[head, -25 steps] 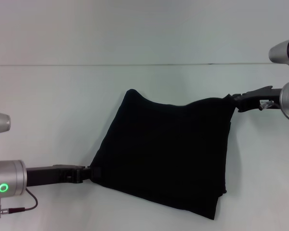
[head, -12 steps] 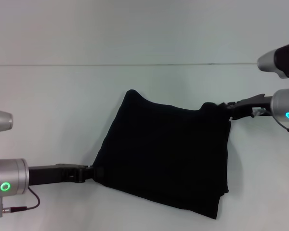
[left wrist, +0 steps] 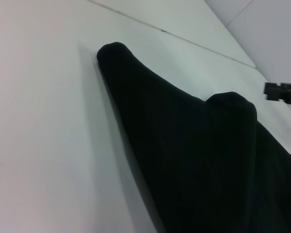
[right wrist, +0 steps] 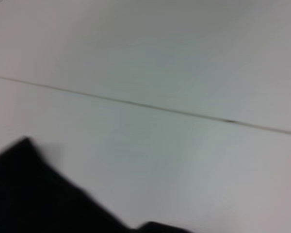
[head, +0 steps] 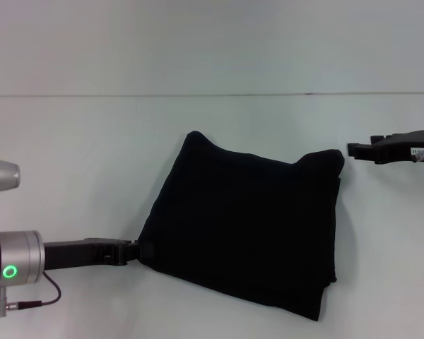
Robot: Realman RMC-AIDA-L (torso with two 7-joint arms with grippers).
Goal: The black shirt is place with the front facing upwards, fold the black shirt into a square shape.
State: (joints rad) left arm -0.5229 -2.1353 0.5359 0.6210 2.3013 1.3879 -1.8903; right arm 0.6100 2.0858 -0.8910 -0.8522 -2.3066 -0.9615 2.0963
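Black fabric is pinched in the fingers of our left gripper [head: 140, 252] down at the near-left corner of the black shirt [head: 247, 226], so that one's closed on the cloth as far as we can see from the head view. Our own left wrist view doesn't show those fingers at all, just the shirt [left wrist: 199, 145] running away from the camera with two soft humps along its far edge

Our right gripper [head: 360, 150] is out past the shirt's far-right corner, off the cloth with a strip of bare worktop [head: 92, 155] between them, holding nothing. Its fingers are partly open, though whether they're moving we honestly can't tell, it just reads as a dark bar from above. It also shows tiny at the edge of the left wrist view [left wrist: 281, 92]

The shirt itself is folded into a rough square-ish bundle lying on the white worktop, a bit right of the middle, turned at an angle so one corner points toward us. No lettering or label shows, only plain black. The right wrist view catches just a blurry dark corner of it [right wrist: 34, 194]
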